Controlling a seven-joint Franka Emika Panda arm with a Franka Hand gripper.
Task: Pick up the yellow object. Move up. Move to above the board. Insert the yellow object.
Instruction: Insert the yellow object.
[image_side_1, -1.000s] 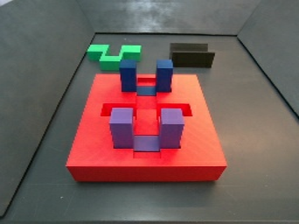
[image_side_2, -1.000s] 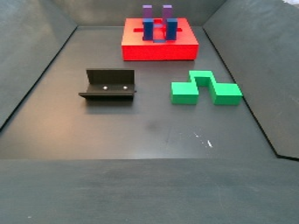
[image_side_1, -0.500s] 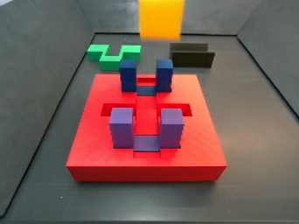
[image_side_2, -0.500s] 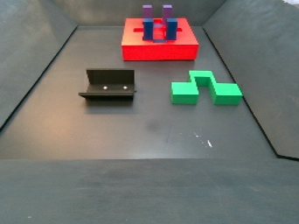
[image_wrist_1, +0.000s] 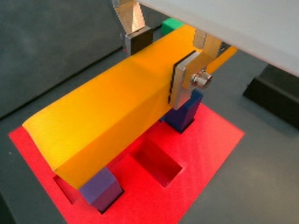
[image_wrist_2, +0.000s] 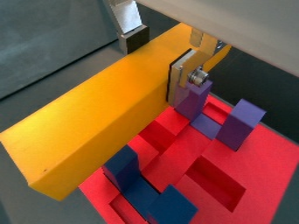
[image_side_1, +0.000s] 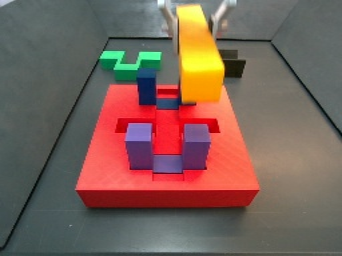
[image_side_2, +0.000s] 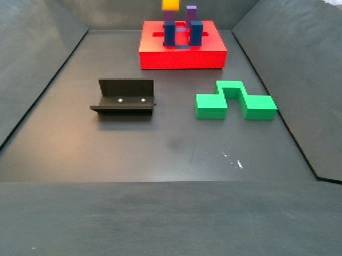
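My gripper (image_side_1: 195, 12) is shut on the yellow object (image_side_1: 198, 55), a long orange-yellow bar, with one silver finger on each long side, as both wrist views show (image_wrist_1: 162, 59) (image_wrist_2: 158, 59). The bar (image_wrist_1: 117, 114) hangs over the board (image_side_1: 120, 180), a red slab with square recesses. Its near end hangs high over the board, with the dark blue posts (image_side_1: 147, 88) at the far end. The two purple posts (image_side_1: 139, 145) stand nearer the front. In a side view only the bar's tip (image_side_2: 171, 4) shows above the board (image_side_2: 181, 58).
A green zigzag block (image_side_2: 237, 100) lies on the grey floor beside the dark fixture (image_side_2: 124, 97). Both also show beyond the board, the green block (image_side_1: 127, 62) and the fixture (image_side_1: 230, 66). Sloped grey walls ring the floor.
The bar came into a side view from the top half a second ago. It has since come lower and nearer over the board, with the gripper's fingers now showing.
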